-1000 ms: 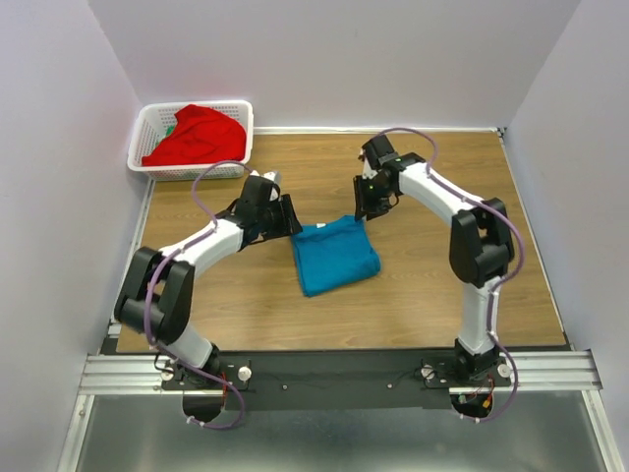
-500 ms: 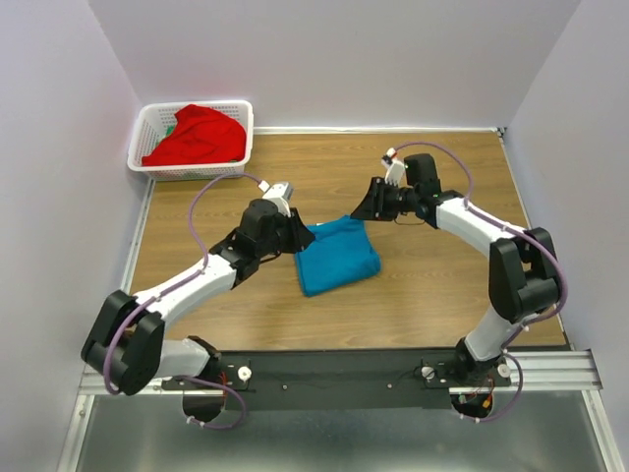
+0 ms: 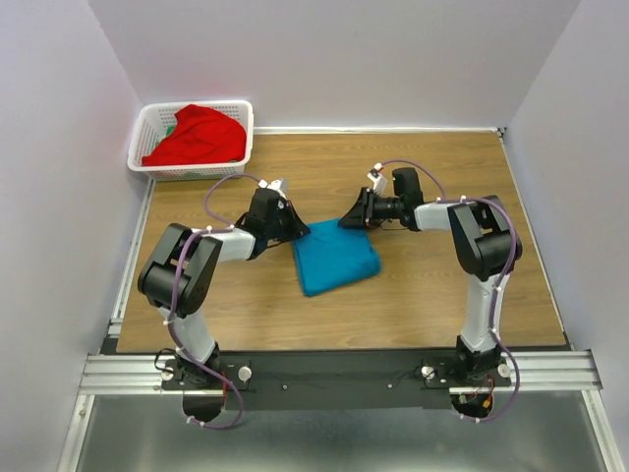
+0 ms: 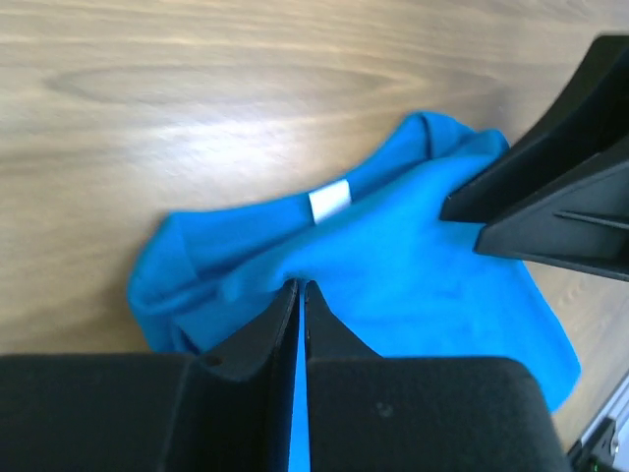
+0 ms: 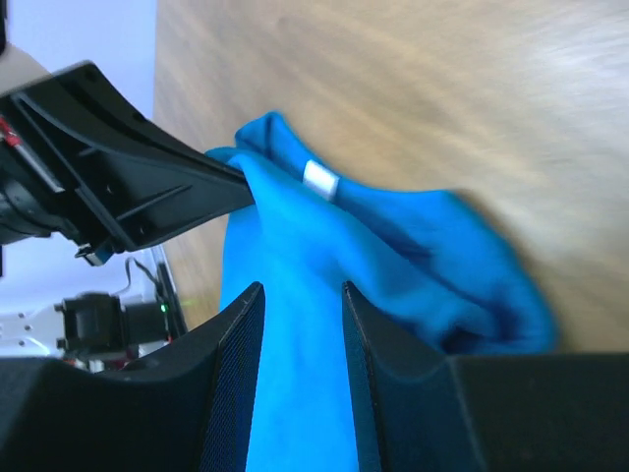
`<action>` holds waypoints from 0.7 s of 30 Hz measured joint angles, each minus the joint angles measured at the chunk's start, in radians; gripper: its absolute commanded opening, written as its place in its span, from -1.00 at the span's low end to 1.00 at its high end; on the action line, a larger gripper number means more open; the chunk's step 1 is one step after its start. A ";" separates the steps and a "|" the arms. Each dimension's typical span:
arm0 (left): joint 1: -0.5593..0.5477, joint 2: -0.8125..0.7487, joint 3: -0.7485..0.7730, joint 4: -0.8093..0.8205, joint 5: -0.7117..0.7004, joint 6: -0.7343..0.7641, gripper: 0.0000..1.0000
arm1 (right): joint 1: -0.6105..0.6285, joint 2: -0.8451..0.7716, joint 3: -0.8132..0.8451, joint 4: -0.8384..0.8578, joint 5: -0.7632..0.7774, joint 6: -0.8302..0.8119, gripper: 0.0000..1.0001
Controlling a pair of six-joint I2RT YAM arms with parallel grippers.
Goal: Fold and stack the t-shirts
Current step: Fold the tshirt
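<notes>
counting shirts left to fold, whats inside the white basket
A red t-shirt fills the white basket, heaped above its rim. A sliver of green shows beside it; anything under the red cloth is covered.

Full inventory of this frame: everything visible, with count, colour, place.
teal-blue t-shirt: 1, teal-blue, folded at table centre
tag: 1, white, near that shirt's far edge
red t-shirt: 1, red, heaped in the basket
basket: 1, white lattice, far-left corner
table: 1, wood-brown
left gripper: 1, black, fingers closed at the teal shirt's far-left edge
right gripper: 1, black, fingers apart over its far-right corner
</notes>
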 measured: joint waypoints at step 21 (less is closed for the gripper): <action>0.017 -0.245 -0.097 0.185 0.005 -0.088 -0.18 | -0.038 -0.042 -0.061 0.420 -0.054 0.330 0.11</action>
